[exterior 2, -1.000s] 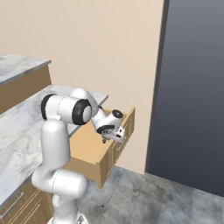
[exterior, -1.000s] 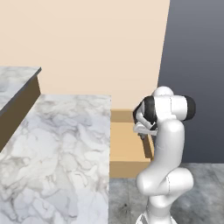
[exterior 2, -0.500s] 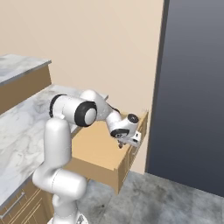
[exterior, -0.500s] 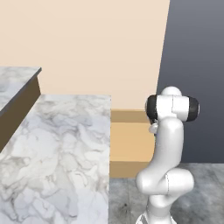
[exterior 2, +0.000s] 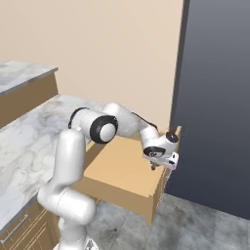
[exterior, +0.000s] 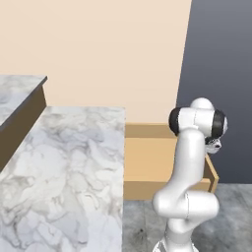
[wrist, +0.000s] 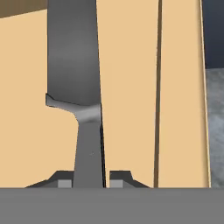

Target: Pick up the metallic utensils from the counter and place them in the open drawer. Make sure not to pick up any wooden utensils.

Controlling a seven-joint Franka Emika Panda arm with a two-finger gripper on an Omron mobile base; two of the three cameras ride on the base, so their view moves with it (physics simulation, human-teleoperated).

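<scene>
Knife (wrist: 74,70) handle between tool (wrist: 90,180) fingertips, over drawer (wrist: 131,87)

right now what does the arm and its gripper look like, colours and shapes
The arm is glossy white, built of rounded tubular links with dark grey bands at the joints. A thin dark cable runs along the forearm toward the wrist. The gripper has a boxy white body; in the hand view its fingertips are small, dark and blocky.

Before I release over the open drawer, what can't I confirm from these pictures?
- Dark-bladed knife: its tip is cut off by the hand view's top edge.
- End effector: the knife in it is too small to make out in the right base view.
- Shallow tan wooden drawer: the arm hides its right part in the left base view.
</scene>
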